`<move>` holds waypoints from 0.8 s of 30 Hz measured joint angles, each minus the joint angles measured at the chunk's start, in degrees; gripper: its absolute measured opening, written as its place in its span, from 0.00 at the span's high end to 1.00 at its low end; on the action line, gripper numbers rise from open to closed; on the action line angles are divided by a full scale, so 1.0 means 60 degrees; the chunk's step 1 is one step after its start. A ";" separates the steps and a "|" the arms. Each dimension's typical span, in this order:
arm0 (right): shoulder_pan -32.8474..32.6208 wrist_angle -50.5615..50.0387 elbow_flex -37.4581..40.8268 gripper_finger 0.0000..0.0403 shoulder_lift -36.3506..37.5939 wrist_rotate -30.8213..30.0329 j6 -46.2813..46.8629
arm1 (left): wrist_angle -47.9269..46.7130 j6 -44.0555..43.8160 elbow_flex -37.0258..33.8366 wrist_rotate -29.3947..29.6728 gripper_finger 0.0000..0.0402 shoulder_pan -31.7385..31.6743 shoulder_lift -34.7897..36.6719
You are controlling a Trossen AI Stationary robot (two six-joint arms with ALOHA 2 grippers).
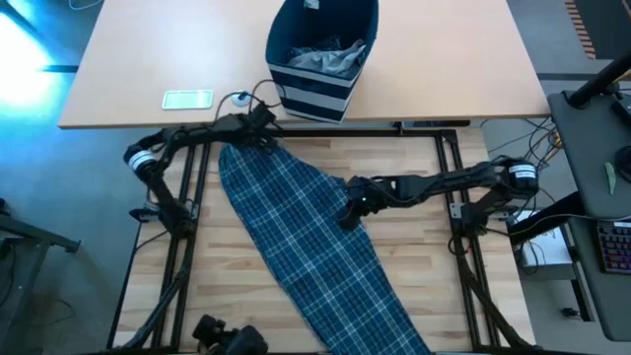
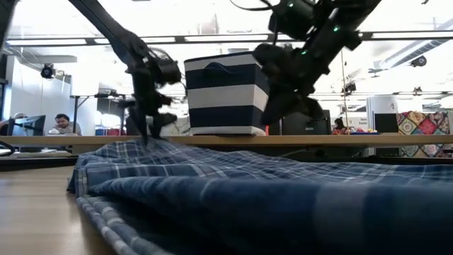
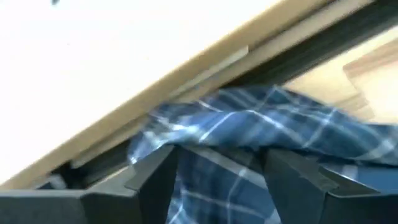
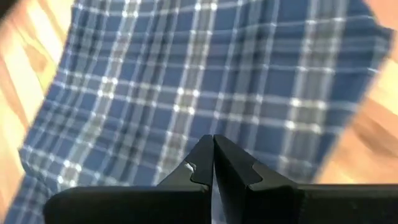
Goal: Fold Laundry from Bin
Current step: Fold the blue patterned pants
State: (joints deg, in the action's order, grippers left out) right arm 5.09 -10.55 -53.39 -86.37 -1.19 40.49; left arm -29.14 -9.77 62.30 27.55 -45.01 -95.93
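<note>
Half the plaid trousers (image 1: 306,237) off-frame.

The soft navy fabric bin with pale stripes (image 1: 317,61) stands on the far pale tabletop (image 1: 128,59). Inside the bin lies a grey crumpled cloth (image 1: 330,56). Left of the bin, on the same tabletop, lies a small flat pale card (image 1: 187,99). In front of the bin, on the nearer wooden slat table (image 1: 424,256), the long blue-and-white plaid garment (image 1: 306,242) lies spread out, running from near the bin's front toward the near right.
</note>
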 joint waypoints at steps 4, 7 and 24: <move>0.0335 0.0599 -0.0598 0.98 -0.0841 0.0167 -0.0181 | -0.1020 -0.0723 -0.0099 -0.0528 0.41 0.0060 0.1096; 0.0686 0.0578 -0.1202 0.98 -0.1646 0.0194 -0.0580 | -0.1144 -0.0882 -0.0432 -0.1328 0.40 0.0168 0.1525; 0.2078 -0.1397 -0.3876 0.98 -0.4356 -0.0313 -0.1107 | 0.1053 -0.1585 -0.3043 -0.1216 0.40 -0.0605 0.1212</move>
State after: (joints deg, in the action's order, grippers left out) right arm 17.56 -18.93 -76.65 -112.51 -3.07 33.84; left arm -22.82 -19.28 44.04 20.26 -48.65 -88.66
